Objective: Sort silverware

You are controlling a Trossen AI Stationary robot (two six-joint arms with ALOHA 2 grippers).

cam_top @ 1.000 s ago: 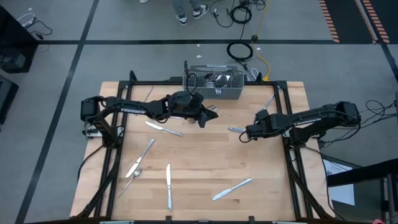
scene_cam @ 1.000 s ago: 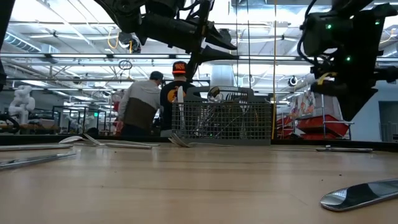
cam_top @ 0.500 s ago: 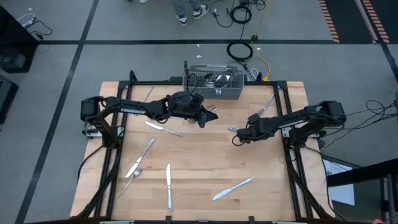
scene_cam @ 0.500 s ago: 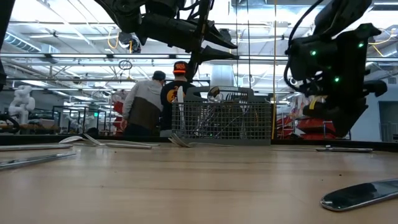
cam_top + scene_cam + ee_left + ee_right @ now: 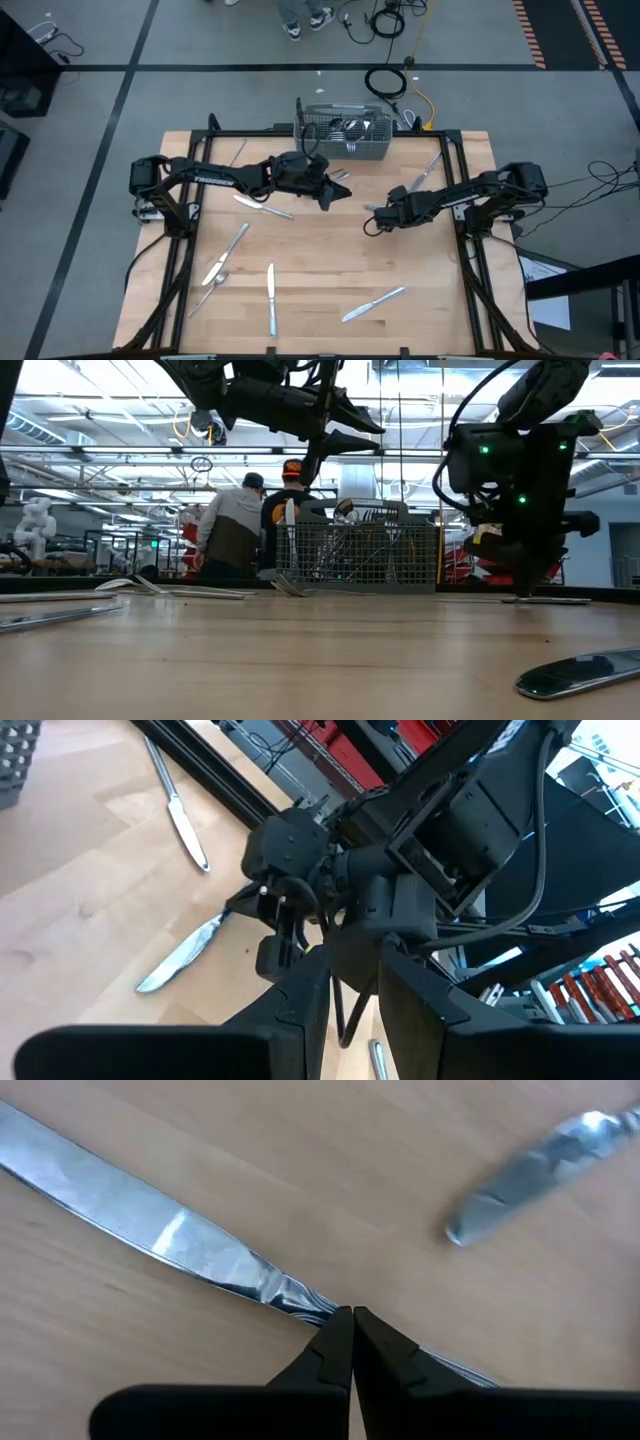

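Pale wooden table [image 5: 330, 270] with visible grain, smooth and matt. Table knife [image 5: 200, 1255] just ahead of the right gripper's [image 5: 350, 1342] tips — bright polished metal, mirror-glossy. Those fingers [image 5: 385, 1355] look like matt black plastic. Grey wire-mesh basket [image 5: 360, 555] — dull metal.

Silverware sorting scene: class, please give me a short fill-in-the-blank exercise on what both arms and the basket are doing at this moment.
1. The right gripper is shut on a table ____.
2. The wire-mesh basket stands at the table's ____ edge in the high view.
3. The left gripper hangs ____ the table, beside the basket.
4. The tabletop is made of ____.

Missing words: knife; far; above; wood
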